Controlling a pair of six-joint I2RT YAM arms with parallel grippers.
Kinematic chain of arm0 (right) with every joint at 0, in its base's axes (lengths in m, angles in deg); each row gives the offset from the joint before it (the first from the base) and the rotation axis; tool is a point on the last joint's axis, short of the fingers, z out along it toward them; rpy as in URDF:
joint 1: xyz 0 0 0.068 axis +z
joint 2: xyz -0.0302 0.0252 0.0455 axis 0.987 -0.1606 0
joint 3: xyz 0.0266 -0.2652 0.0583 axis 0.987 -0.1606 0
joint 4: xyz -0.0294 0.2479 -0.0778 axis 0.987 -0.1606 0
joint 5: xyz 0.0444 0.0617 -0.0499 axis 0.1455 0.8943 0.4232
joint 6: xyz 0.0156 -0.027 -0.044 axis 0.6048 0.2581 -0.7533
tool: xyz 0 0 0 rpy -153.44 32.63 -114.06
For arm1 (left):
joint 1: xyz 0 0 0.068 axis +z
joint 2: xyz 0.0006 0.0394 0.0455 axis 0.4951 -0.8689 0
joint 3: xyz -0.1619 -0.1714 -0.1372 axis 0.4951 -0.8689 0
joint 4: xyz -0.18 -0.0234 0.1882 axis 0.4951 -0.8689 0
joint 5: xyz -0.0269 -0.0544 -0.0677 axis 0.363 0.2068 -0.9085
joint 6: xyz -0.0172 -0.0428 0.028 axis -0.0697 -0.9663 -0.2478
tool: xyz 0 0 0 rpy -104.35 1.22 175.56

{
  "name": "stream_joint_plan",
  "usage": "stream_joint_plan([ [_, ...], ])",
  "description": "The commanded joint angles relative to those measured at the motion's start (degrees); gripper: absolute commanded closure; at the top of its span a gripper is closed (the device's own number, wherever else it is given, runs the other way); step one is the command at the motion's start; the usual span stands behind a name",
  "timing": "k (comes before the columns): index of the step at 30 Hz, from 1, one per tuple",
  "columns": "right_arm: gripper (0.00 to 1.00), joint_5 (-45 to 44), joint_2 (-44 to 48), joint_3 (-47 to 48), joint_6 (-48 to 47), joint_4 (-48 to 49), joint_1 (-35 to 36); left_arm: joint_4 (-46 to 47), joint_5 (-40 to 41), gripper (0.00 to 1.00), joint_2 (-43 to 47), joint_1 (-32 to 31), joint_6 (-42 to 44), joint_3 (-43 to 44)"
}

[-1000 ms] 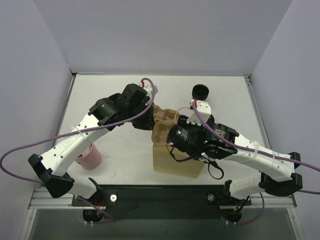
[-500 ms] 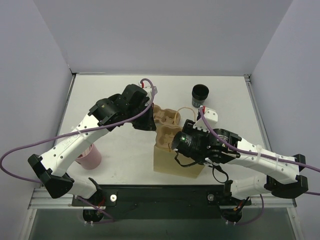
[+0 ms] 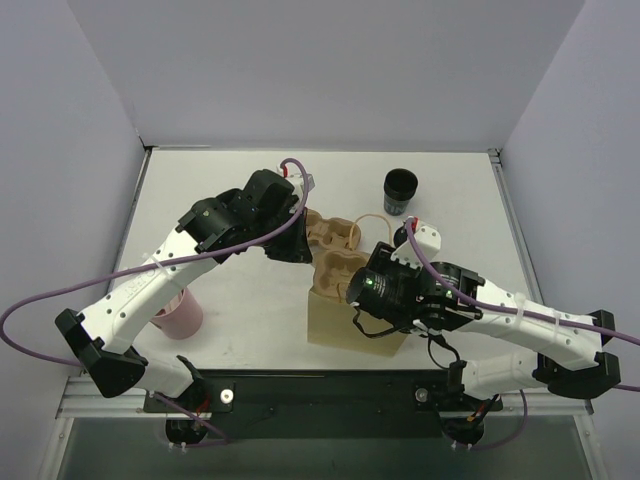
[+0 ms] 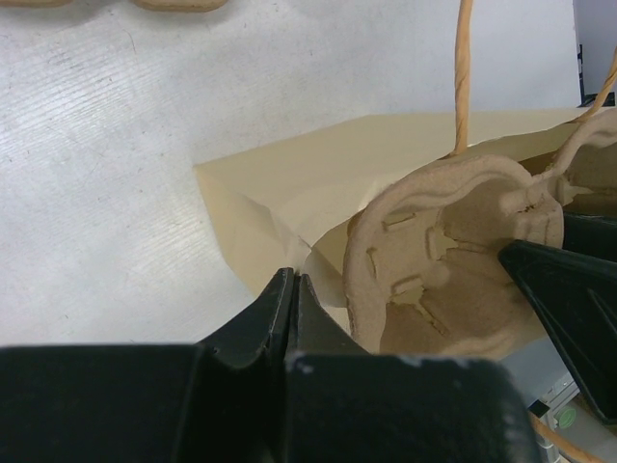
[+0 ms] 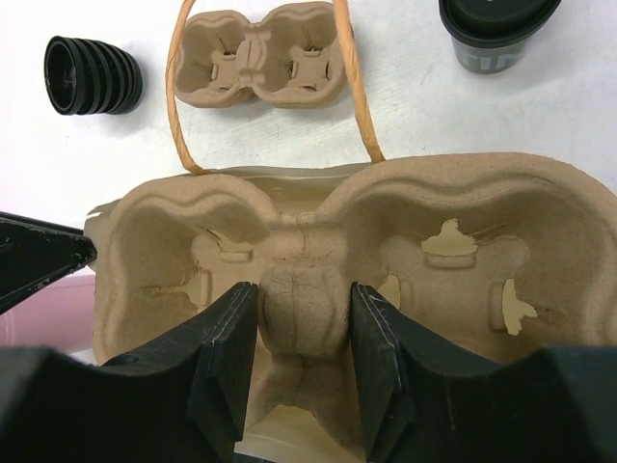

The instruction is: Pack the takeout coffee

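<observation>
The takeout coffee, a small black cup with a black lid, stands at the back right of the table, also at the top of the right wrist view. My right gripper is shut on the centre post of a brown pulp carrier, holding it over the mouth of a tan paper bag. My left gripper is shut on the bag's upper edge, left of the carrier. No cup sits in the carrier's wells.
A second pulp carrier lies on the table behind the bag, with a black ribbed stack on its side to the left of it. The bag's cord handles arch over it. A pink cup stands near the left arm.
My right arm has drawn back toward the near edge with the carrier. The carrier now sits more squarely over the bag. The left gripper has held still.
</observation>
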Motion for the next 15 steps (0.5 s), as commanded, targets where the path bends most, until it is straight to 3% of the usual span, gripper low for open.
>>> stream_joint_plan([
  [1,0.76,-3.7,1.9,-0.7,0.4,-3.6,0.4,0.5,-0.2,1.00,0.6,0.2,-0.1,1.0],
  [15,0.76,-3.7,0.3,0.0,-1.6,-4.4,0.4,0.2,0.4,1.00,-0.2,0.1,0.0,1.7],
])
